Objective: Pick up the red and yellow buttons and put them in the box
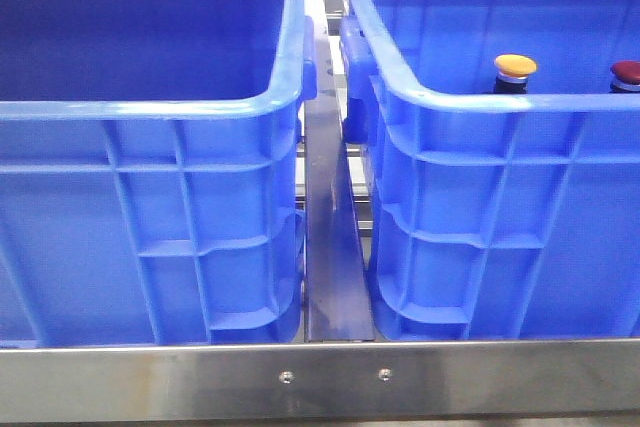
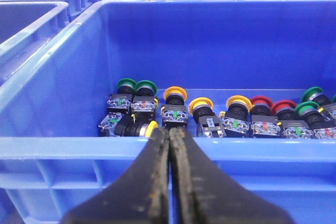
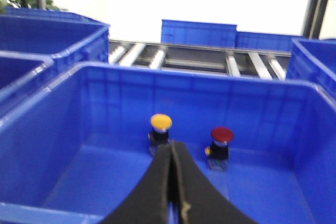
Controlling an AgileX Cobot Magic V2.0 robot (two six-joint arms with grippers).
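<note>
already the right crate (image 1: 500, 197) holds an upright yellow button (image 1: 515, 68) and red button (image 1: 627, 73), while the left crate (image 1: 150, 197) shows nothing inside from the front. risk: the supply crate (image 2: 168, 145) mixes green, yellow and red buttons tightly, so a wrong colour could be grabbed. left gripper (image 2: 169, 145) and right gripper (image 3: 172, 171) are both clenched, holding nothing.

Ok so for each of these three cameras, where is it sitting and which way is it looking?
Front view: low at the table edge, facing forward at two blue crates; no arm shows.
Left wrist view: above a crate rim, facing many buttons; left gripper closed.
Right wrist view: over the box, facing two upright buttons; right gripper closed.
Shared by front and right wrist: the yellow button and red button.
</note>
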